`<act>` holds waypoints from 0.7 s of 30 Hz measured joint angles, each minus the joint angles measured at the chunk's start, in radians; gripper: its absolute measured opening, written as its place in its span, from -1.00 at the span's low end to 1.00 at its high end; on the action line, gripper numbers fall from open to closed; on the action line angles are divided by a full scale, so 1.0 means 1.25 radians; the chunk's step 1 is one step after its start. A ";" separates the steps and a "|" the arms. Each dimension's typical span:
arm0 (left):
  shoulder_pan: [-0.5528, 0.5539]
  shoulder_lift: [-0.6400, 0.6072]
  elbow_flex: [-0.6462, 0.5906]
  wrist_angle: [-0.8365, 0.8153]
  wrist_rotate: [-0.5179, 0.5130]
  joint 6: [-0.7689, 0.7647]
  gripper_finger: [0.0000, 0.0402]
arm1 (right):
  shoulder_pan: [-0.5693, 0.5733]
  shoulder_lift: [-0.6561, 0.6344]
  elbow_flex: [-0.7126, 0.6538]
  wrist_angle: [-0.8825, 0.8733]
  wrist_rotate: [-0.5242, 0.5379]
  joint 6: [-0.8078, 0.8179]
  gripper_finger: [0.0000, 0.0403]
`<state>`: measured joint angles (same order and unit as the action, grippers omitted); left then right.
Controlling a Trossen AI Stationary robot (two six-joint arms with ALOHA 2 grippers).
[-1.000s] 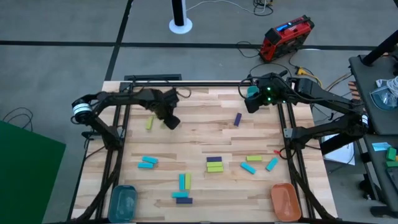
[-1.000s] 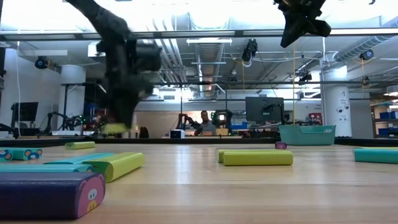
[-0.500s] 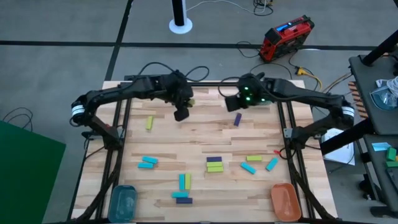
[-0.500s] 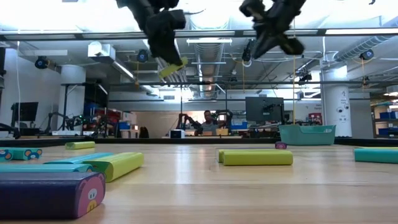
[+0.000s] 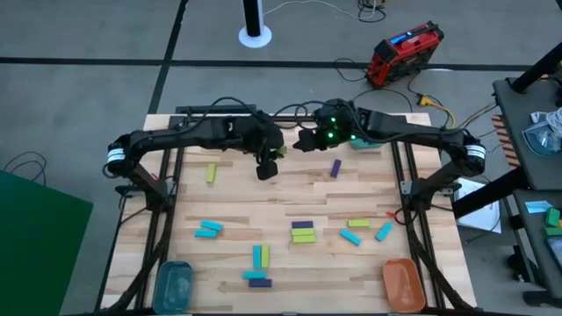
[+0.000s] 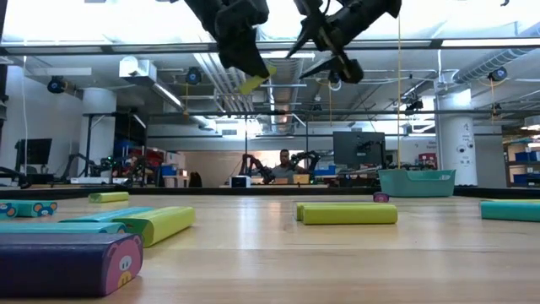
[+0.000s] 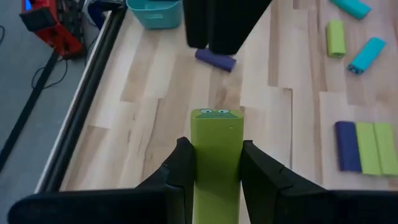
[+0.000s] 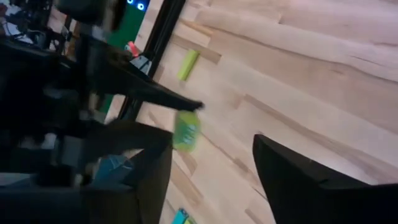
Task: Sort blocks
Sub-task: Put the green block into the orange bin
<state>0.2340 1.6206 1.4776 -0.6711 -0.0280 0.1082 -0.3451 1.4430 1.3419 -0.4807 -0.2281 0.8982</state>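
Observation:
A yellow-green block (image 7: 217,149) hangs high above the table's far middle, with my left gripper (image 5: 270,161) shut on it; the low view shows the block (image 6: 253,83) slanting below the fingers. My right gripper (image 8: 211,162) stands open just to the right of it (image 5: 307,140), at about the same height, with nothing between its fingers. In its wrist view the held block (image 8: 186,130) lies ahead of the fingers. Several other blocks lie flat on the table: yellow-green (image 5: 211,173), purple (image 5: 335,168), cyan (image 5: 208,229), and a row of one purple and two yellow-green. My left gripper pinches the yellow-green block by its two long sides (image 7: 199,168) between its two fingers (image 7: 183,165). The fingers lie along the block, whose free end (image 7: 217,116) sticks out past the fingertips. The block is lifted clear of the table and tilted.
A teal bowl (image 5: 173,285) sits at the near left corner and an orange bowl (image 5: 402,283) at the near right corner. A teal bin (image 7: 153,11) stands at the far right edge. More cyan and yellow-green blocks (image 5: 356,231) lie scattered over the near half.
My left gripper has lifted the yellow-green block off the table and carried it up and toward the table's right. My right gripper has swung toward the table's left, close to the left gripper.

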 joint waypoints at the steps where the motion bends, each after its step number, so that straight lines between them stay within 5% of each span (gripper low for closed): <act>1: -0.002 0.005 0.000 0.001 0.000 -0.008 -0.64 | 0.001 0.006 0.007 0.001 0.000 -0.001 0.07; 10: -0.003 0.023 -0.001 0.056 -0.007 -0.053 -0.64 | 0.004 0.049 0.034 0.000 -0.016 -0.006 0.26; 21: -0.009 0.023 -0.001 0.097 -0.007 -0.060 -0.64 | 0.005 0.052 0.035 0.000 -0.013 -0.014 0.15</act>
<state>0.2230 1.6499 1.4765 -0.5499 -0.0368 0.0334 -0.3386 1.5078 1.3853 -0.4804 -0.2447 0.8806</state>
